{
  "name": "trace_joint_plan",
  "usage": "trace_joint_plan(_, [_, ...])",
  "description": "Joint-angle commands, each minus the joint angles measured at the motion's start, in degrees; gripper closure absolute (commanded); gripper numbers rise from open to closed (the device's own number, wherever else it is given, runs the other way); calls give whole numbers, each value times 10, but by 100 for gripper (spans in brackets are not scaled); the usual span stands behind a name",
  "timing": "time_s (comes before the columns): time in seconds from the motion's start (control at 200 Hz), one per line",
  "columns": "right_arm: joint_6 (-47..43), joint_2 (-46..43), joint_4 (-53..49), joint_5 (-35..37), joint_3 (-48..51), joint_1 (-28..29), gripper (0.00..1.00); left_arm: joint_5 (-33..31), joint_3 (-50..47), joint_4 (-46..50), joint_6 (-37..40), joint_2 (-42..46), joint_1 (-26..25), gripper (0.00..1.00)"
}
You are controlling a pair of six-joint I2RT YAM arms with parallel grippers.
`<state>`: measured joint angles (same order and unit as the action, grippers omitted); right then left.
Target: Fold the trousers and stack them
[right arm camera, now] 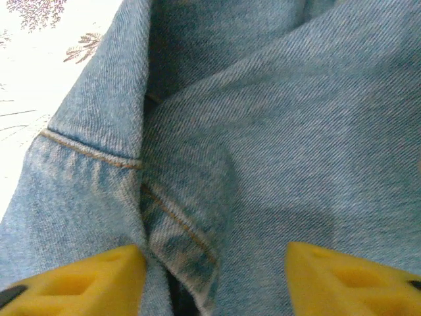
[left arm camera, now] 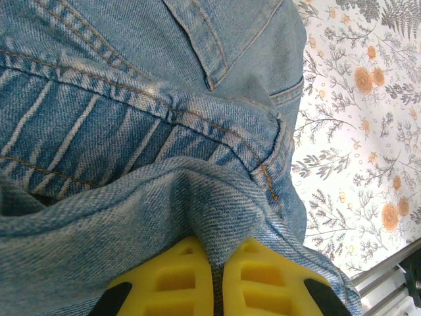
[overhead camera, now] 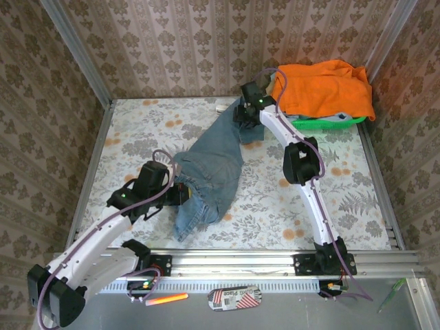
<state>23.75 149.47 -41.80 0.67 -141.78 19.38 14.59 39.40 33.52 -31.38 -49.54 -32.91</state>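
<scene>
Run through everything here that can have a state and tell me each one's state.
Faded blue denim jeans: unfolded, crumpled across the floral table.
Left gripper: shut on a denim fold.
Right gripper: open, straddling a hemmed denim edge.
Green plastic basket: mostly covered by a bright orange cloth garment.
Orange garment: bunched, unfolded.

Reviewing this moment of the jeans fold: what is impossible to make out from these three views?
- Top view: whatever lies in the green basket, covered by the orange garment.
- Top view: the far end of the trousers, hidden under the right arm.
- Right wrist view: whether the right end effector, jaws apart, touches denim; its fingers are cut off by the bottom edge.
- Left wrist view: which part the left end effector pinches; the denim runs off the frame.
</scene>
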Motion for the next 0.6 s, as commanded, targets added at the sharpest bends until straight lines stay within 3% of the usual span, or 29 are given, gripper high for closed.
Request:
trace_joint_plan(0.0, [-15,5,-20,-76,-21,6,52,15,17,-30,15,-7,5,100])
trace_joint_plan(0.135, [-20,12,-12,-103,-20,5,88,18,20,-32,16,-13,5,100])
trace_joint_plan(0.205, [-22,8,-20,-93,-13,4,100,17,23,-30,19,-14,5,100])
trace_joint_plan(0.325, [-30,-45,2,-56,46,8,100,16,29,-23,22,-13,5,100])
trace_joint_plan(0.595, [-20,-251,128,77,281,11,100,11,43,-9,33,-10,5,100])
